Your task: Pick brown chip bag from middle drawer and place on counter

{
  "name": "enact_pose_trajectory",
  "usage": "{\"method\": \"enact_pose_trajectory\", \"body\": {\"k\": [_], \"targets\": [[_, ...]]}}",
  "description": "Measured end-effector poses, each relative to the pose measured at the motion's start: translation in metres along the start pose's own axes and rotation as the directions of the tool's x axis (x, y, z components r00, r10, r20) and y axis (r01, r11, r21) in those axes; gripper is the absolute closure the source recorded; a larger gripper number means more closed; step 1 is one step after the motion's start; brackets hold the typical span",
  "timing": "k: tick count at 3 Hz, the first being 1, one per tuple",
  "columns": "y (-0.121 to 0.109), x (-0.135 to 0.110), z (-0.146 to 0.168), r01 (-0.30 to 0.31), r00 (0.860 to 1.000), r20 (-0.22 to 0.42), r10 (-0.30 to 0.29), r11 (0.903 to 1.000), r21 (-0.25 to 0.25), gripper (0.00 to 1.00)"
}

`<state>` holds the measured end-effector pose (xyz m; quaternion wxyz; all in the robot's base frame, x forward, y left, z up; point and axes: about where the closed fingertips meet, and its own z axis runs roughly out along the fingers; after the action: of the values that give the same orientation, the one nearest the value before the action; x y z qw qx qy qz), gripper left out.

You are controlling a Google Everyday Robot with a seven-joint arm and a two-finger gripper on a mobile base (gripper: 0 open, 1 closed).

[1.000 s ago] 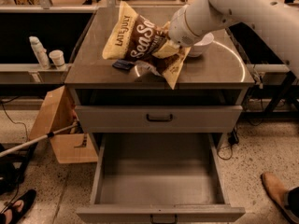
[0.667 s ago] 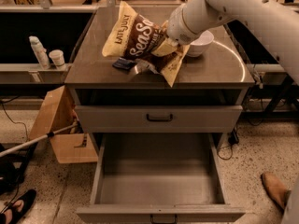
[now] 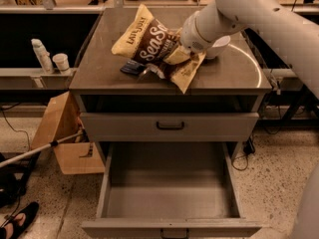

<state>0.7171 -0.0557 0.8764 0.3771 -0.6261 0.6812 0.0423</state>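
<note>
The brown chip bag lies tilted on the counter, crumpled at its right end, with its lower corner hanging over the front edge. My gripper is at that crumpled end, shut on the bag and mostly hidden by it and by my white wrist. The middle drawer stands pulled open below, with a bare grey floor. A small dark blue packet lies on the counter under the bag's left side.
A white bowl sits on the counter behind my wrist. The shut upper drawer front has a black handle. A cardboard box and a white pole are on the left. A bottle and a cup stand on a side shelf.
The bag has turned a little clockwise and lies lower and flatter on the counter. My wrist has shifted slightly with it. The drawer has not moved.
</note>
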Motion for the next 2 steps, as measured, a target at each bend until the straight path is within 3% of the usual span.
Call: {"method": "enact_pose_trajectory", "body": {"k": [1,2], "targets": [[-0.0002,-0.0003,-0.0002,0.0,1.0,0.0,0.0,1.0,0.0,0.84],[-0.0002,-0.0003,-0.0002,0.0,1.0,0.0,0.0,1.0,0.0,0.6]]}}
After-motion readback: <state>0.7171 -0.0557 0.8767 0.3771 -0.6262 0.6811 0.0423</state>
